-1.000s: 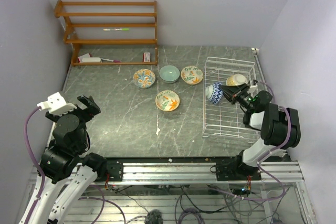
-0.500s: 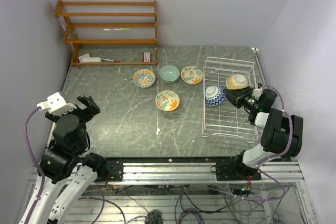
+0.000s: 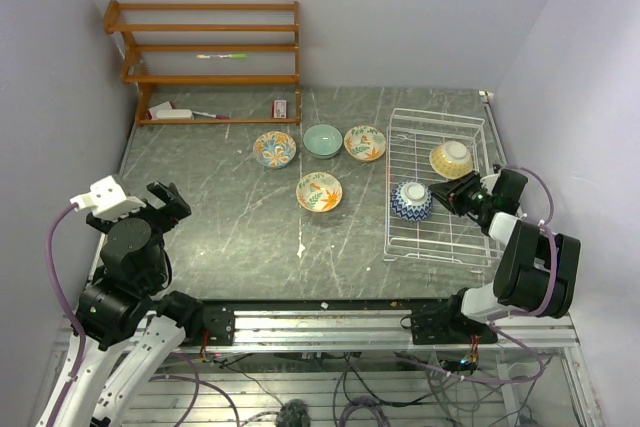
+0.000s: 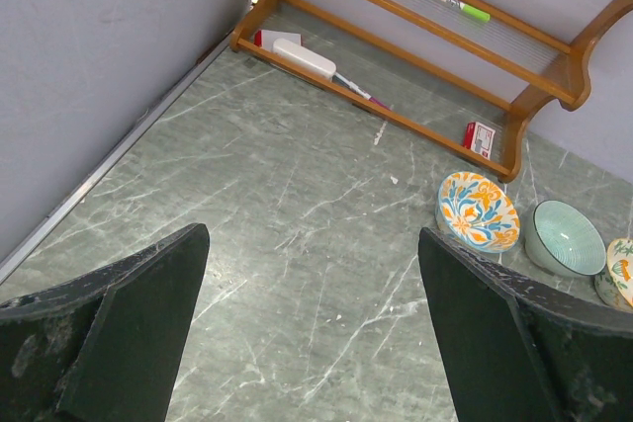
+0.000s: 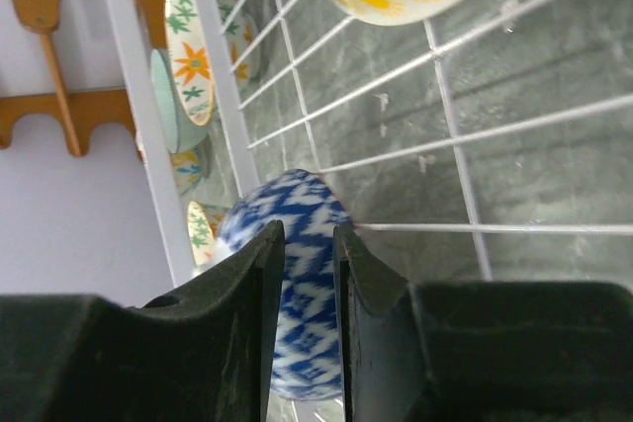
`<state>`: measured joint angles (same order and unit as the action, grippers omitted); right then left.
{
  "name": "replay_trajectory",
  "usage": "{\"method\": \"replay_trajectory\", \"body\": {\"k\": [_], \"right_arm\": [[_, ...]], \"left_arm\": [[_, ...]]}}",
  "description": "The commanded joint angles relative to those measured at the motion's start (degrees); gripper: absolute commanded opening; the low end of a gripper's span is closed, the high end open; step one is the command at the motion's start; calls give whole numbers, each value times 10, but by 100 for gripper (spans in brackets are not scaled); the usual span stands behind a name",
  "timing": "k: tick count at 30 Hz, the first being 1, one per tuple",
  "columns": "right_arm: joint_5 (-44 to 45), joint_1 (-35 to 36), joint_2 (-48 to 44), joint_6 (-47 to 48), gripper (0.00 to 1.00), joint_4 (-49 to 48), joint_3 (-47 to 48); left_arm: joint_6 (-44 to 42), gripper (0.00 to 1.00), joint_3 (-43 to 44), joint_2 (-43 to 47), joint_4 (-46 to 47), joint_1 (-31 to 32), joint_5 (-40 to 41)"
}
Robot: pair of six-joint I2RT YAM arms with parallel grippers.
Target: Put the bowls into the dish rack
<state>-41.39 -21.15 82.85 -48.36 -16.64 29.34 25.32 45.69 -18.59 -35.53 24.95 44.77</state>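
Observation:
My right gripper (image 3: 447,197) is opening to let go of the wall of a blue-and-white patterned bowl (image 3: 411,200), resting upside down low inside the white wire dish rack (image 3: 437,113). In the right wrist view the bowl (image 5: 292,203) sits between the nearly closed jaws of the gripper (image 5: 308,244). A second bowl (image 3: 451,158), cream with yellow flowers, lies upside down in the rack's far part. On the table left of the rack are a pale teal bowl (image 3: 322,140) and three colourful bowls (image 3: 274,148) (image 3: 365,142) (image 3: 319,191). My left gripper (image 4: 312,284) is open and empty, far from them.
A wooden shelf unit (image 3: 205,47) with a marker and small items stands at the back left against the wall. Walls close in on the left and right. The rack's white rim (image 5: 129,96) stands between my right gripper and the table bowls.
My right gripper has carried the blue-and-white bowl toward the near side of the rack and lowered it, turning it from tilted to upside down. The left arm has not moved.

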Motion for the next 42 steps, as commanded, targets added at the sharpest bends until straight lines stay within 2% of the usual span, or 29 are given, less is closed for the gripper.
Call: {"method": "replay_trajectory", "body": {"k": [1, 9, 13, 15, 20, 23, 31, 35, 42], "right_arm": [[45, 2, -21, 39, 27, 72, 18], [106, 2, -71, 111, 36, 160, 61], [158, 15, -121, 153, 45, 212, 90], [194, 41, -141, 171, 50, 242, 109], [369, 179, -165, 219, 63, 323, 167], [424, 225, -162, 240, 65, 360, 190], [470, 289, -140, 283, 72, 433, 223], [488, 321, -121, 300, 80, 466, 242], [518, 341, -113, 308, 84, 471, 237]], "left_arm": [[4, 98, 3, 7, 4, -4, 9], [3, 98, 3, 5, 5, -4, 7], [3, 98, 2, 6, 8, -4, 5], [2, 98, 2, 3, 9, -4, 4], [4, 98, 3, -1, 6, -4, 0], [5, 98, 3, 4, 5, -4, 0], [4, 98, 3, 4, 5, -4, 0], [2, 98, 3, 5, 6, -4, 1], [3, 98, 2, 10, 5, -4, 2]]}}
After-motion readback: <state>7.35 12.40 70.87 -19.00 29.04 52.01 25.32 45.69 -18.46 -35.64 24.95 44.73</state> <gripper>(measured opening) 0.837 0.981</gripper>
